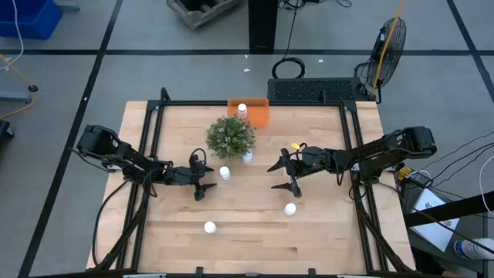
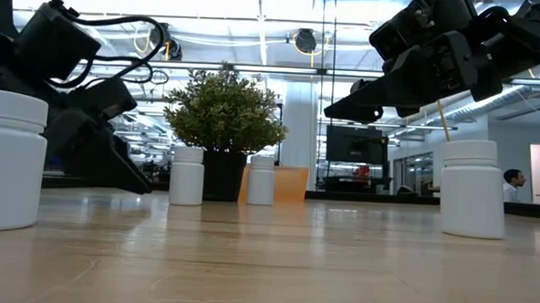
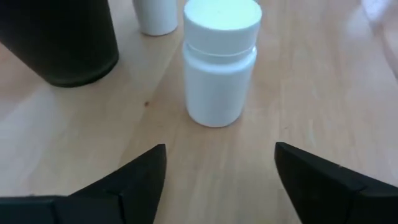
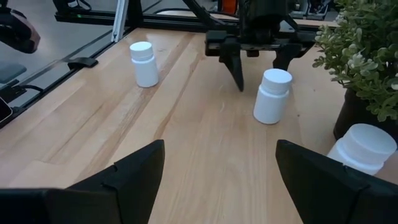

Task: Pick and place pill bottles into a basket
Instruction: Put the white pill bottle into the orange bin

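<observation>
Aimed with the left claw [image 1: 202,177], fingers wide apart, at a bottle [image 3: 221,62] standing just ahead on the table [image 1: 324,232], near the plant [image 1: 231,136]. Parked close by with the right claw [image 1: 284,179], fingers apart too, holding nothing. Could tip the bottle if bumped by one finger before the squeeze. Might roll away then. Could also knock the plant pot, right beside it, on the lift. Might drop on the way to the basket [image 1: 258,116], behind the plant, if squeezed too softly. Counted: five bottles, one in the basket and four on the table; one basket; one plant.
</observation>
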You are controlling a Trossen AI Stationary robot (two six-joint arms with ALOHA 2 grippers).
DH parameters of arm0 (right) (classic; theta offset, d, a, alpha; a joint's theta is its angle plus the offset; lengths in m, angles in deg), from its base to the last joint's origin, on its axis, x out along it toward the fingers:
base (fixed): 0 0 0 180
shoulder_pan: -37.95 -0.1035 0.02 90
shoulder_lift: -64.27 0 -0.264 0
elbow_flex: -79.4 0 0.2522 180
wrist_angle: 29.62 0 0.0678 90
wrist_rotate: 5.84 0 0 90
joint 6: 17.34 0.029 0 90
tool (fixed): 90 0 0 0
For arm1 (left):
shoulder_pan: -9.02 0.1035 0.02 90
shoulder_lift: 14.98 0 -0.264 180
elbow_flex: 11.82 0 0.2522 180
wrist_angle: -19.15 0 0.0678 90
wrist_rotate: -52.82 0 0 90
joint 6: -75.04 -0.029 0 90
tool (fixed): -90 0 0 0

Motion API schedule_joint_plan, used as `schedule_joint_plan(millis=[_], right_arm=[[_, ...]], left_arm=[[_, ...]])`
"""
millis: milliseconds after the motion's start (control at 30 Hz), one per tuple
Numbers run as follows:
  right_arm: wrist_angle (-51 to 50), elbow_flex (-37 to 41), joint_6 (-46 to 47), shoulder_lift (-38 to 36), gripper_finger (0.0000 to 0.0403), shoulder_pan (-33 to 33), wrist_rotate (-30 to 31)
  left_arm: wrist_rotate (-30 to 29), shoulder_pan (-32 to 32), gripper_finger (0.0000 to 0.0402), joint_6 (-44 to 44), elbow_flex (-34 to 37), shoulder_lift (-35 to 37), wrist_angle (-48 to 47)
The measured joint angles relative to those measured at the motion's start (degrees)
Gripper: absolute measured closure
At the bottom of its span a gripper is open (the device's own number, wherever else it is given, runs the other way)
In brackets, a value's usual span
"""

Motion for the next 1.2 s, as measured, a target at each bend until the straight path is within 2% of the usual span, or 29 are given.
schedule_joint_plan(millis=[233, 800, 933, 1200], right_arm=[[0.0, 0.0, -0.4, 0.0, 0.0106, 0.0, 0.1], [0.0, 0.0, -0.4, 0.0, 0.0106, 0.0, 0.1], [0.0, 0.0, -0.2, 0.0, 0.0106, 0.0, 0.0], [0.5, 0.0, -0.2, 0.0, 0.0106, 0.0, 0.0]], left_arm=[[-1.6, -0.1, 0.0052, 1.8, 0.0, 0.0, -0.1], [-3.0, -0.1, 0.005, -0.6, -0.9, -0.1, 2.7], [-2.7, -0.1, 0.005, -1.6, -2.0, -1.9, 2.8], [-2.7, -0.1, 0.005, -1.9, -5.7, -10.3, 4.4]])
